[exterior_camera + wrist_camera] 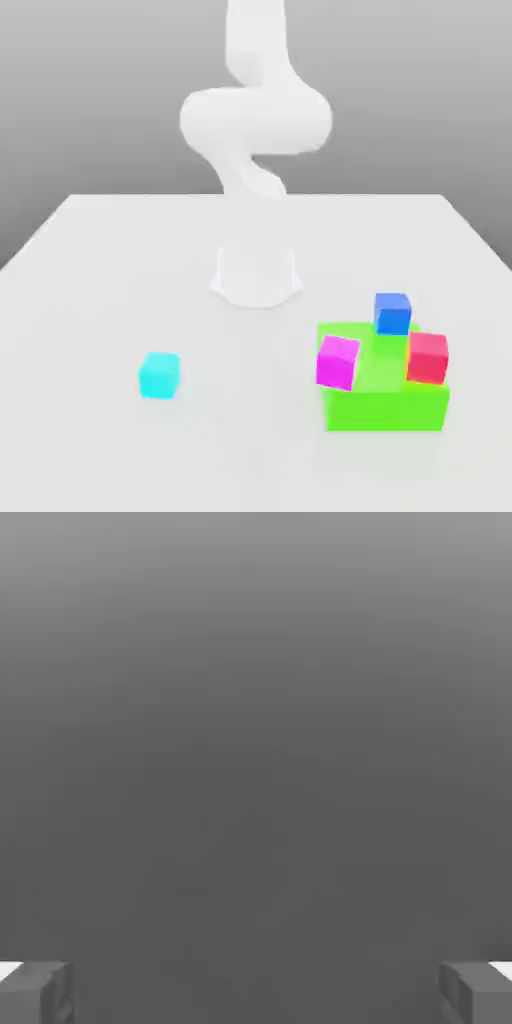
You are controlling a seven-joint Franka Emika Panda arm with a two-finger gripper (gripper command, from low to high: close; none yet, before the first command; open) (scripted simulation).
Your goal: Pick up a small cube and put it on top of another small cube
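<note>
The small cyan cube (159, 375) rests alone on the white table at the exterior view's left, near the front. A magenta cube (337, 361), a blue cube (392, 313) and a red cube (427, 357) sit on or against a green block (385, 400) at the exterior view's right. In the hand view my gripper (256, 992) is open, its two grey fingertips (36, 992) far apart with nothing between them, facing plain grey background. The white arm (255, 120) rises from its base at the table's back centre.
The arm's round base (257, 275) stands mid-table behind the cubes. The white table (100, 260) stretches wide to the exterior view's left and front. The magenta cube leans tilted at the green block's left edge.
</note>
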